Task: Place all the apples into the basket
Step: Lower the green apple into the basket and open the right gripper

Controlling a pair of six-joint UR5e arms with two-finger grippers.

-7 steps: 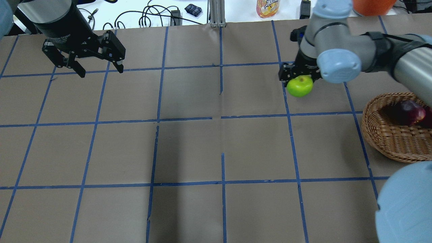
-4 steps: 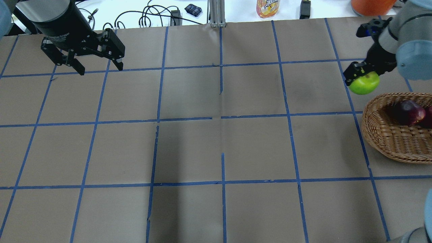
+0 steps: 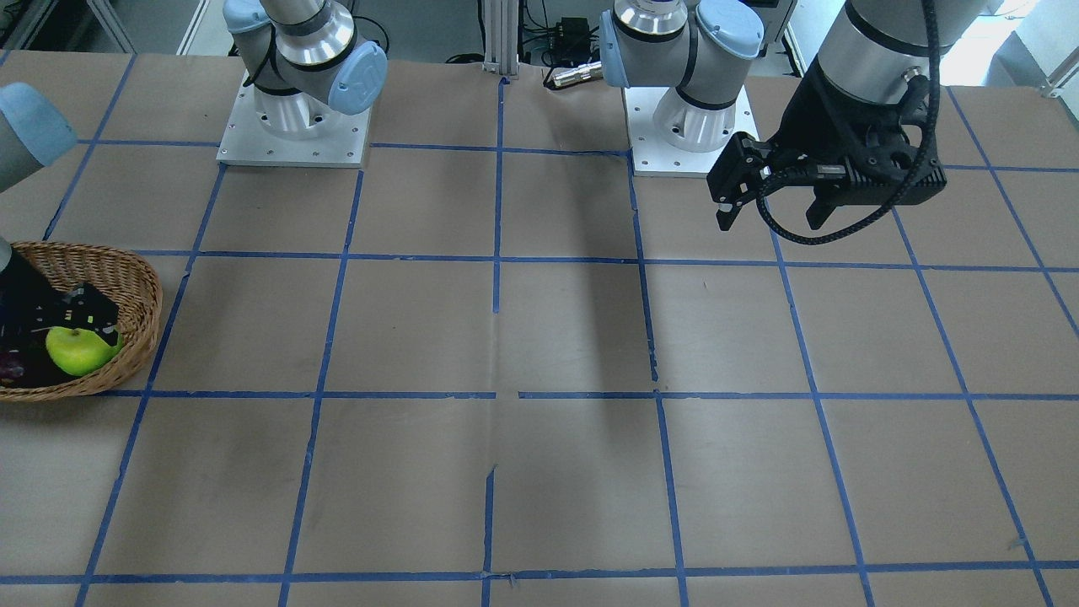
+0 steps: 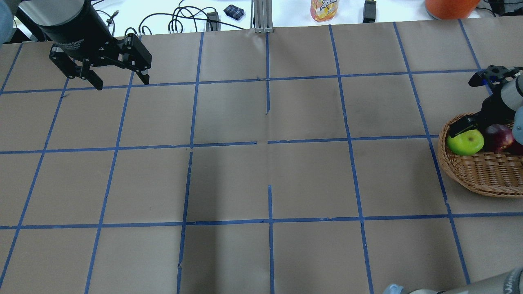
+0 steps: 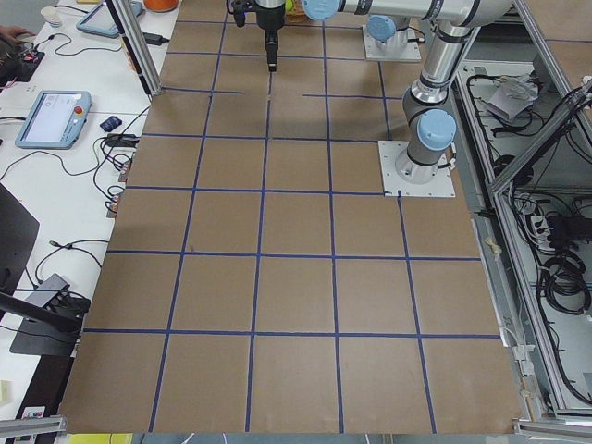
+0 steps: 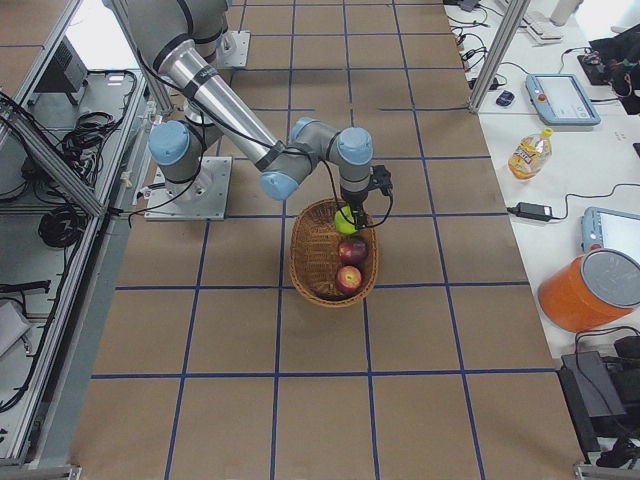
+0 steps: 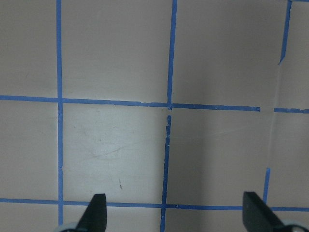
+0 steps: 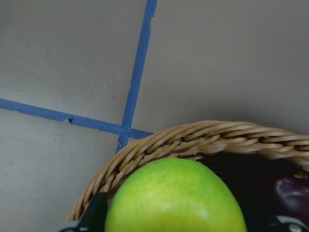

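The wicker basket (image 4: 470, 179) sits at the table's right edge; it also shows in the front view (image 3: 139, 282) and the right side view (image 6: 310, 262). My right gripper (image 4: 468, 132) is open at the yellow-green apple (image 4: 465, 142), which is inside the basket's left end, as the right wrist view (image 8: 176, 198) shows over the rim (image 8: 193, 140). The maroon apple (image 4: 497, 136) and the red apple (image 6: 348, 280) lie in the basket. My left gripper (image 4: 122, 83) is open and empty above the far left of the table.
Behind the table's far edge stand an orange bucket (image 4: 449, 8), a drink bottle (image 4: 324, 10) and loose cables (image 4: 179, 20). The two arm bases (image 3: 291, 126) are bolted to the table on the robot's side. Blue tape marks a grid.
My right gripper has carried the green apple rightward from the table's right-middle to inside the basket's left end. The left arm has hardly moved.
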